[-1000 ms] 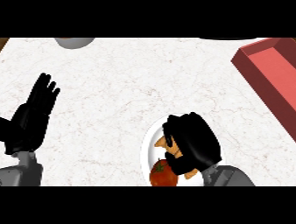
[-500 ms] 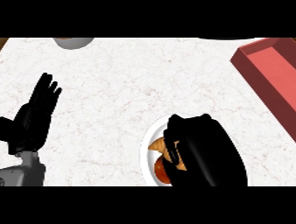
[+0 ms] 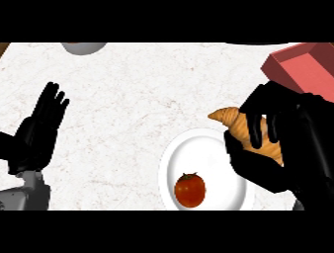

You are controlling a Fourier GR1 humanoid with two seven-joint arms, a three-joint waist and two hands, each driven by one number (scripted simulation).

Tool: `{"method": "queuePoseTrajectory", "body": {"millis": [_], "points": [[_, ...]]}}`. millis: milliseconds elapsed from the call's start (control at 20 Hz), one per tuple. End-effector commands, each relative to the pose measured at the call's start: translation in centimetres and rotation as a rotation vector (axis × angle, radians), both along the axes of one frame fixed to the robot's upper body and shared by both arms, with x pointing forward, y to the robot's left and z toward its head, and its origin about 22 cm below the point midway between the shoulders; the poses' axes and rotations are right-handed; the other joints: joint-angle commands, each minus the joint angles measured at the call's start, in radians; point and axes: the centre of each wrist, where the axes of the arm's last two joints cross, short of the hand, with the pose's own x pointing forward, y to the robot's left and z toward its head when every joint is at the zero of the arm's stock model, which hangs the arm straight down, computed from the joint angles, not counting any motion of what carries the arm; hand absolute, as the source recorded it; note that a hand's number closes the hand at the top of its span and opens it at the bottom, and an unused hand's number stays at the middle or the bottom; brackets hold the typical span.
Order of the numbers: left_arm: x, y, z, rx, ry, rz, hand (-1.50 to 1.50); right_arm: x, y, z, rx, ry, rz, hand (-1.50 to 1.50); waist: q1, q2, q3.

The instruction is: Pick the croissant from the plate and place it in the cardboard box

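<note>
The croissant [image 3: 235,123] is held within the curled fingers of the right hand [image 3: 286,143] above the right rim of the white plate [image 3: 199,153], on which a tomato [image 3: 189,189] is left, the plate being set on a white marbled counter [image 3: 141,99] with the red-sided box [image 3: 312,69] at the far right and the left hand [image 3: 42,123] rested open, fingers up, at the left.

A red tomato [image 3: 189,189] lies near the view's lower edge. A grey round object [image 3: 83,47] sits on the white marble counter [image 3: 141,99], cut by its far edge.

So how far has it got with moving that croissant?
The right hand has its fingers curled round the croissant, at the plate's right rim; a tomato stays on it. Left to do: carry it to the box and release it. The left hand rests open.
</note>
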Motion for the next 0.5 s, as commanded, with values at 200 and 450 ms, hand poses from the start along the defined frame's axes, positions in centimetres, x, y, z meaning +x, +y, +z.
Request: {"method": "queuePoseTrajectory", "body": {"millis": [200,450], "points": [[0.5,0.4,0.3,0.005,-0.008,-0.003,0.00,5.5,-6.6,1.9,0.033,0.025,-0.142,1.50,0.004,0.003,0.000],[0.2,-0.1,0.1,-0.002,-0.011,-0.004,0.00,7.6,-11.8,0.8,0.019,0.001,-0.237,1.50,0.004,0.004,0.001]]}}
